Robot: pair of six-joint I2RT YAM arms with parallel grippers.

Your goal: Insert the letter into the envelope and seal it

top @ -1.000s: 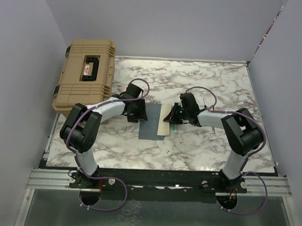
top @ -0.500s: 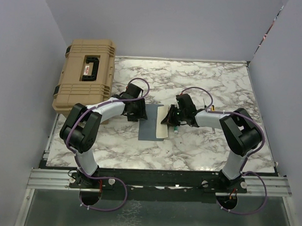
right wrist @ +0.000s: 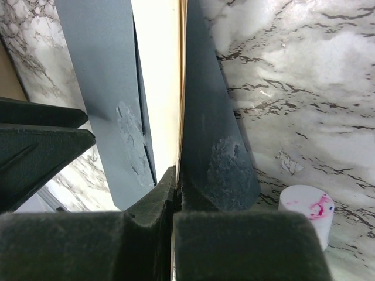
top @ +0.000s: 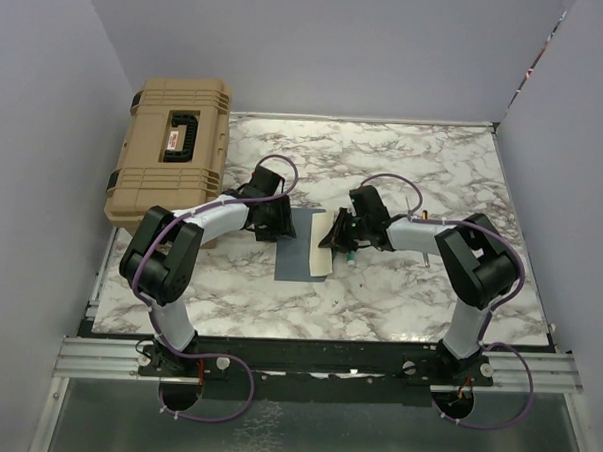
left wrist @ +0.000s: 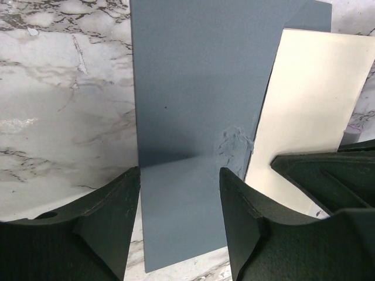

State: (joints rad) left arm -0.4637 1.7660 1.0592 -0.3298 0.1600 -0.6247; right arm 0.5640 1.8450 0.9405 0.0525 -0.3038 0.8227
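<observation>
Right gripper (right wrist: 176, 175) is clamped shut on the letter (left wrist: 310, 105), which sits partly inside the envelope (left wrist: 193, 88). Left gripper (left wrist: 179, 199) straddles the envelope's end, jaws apart. Risk: further pushing may buckle the letter or slide the unpinned envelope.

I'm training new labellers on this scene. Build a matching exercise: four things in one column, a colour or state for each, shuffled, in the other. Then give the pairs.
Column one:
1. envelope
2. letter
3. left gripper
4. right gripper

Column two:
A. fingers shut
B. blue-grey
C. fingers open
D. cream

Pairs: 1-B, 2-D, 3-C, 4-A.
</observation>
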